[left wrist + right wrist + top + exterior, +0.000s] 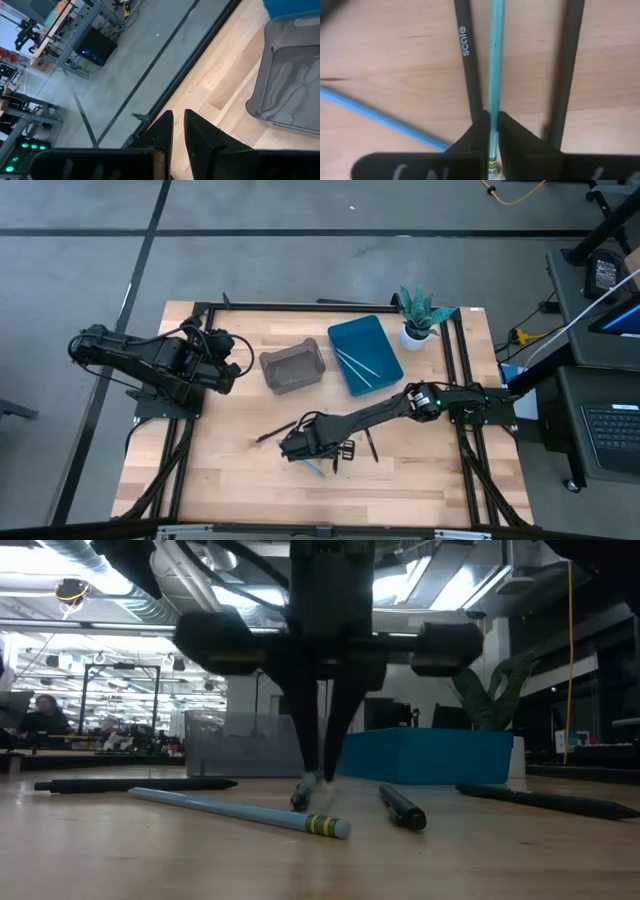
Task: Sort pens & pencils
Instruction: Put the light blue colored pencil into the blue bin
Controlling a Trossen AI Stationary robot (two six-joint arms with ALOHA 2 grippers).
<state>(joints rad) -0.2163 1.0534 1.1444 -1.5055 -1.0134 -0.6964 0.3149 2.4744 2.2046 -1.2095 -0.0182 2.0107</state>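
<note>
Between the right pincer's fingers, a light blue pencil was clamped, a black pen touching alongside. Lifting straight up should leave that neighbour on the worktop.

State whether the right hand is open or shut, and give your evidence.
Shut on a light blue pencil. In the right wrist view the right hand has both fingers pressed against the pencil, low over the table.

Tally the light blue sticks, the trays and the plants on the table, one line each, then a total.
Light blue sticks: 4 (2 in the blue tray, 1 gripped by the right hand, 1 lying loose)
Trays: 2 (the blue tray and the grey tray)
Potted plants: 1
Total: 7
</note>
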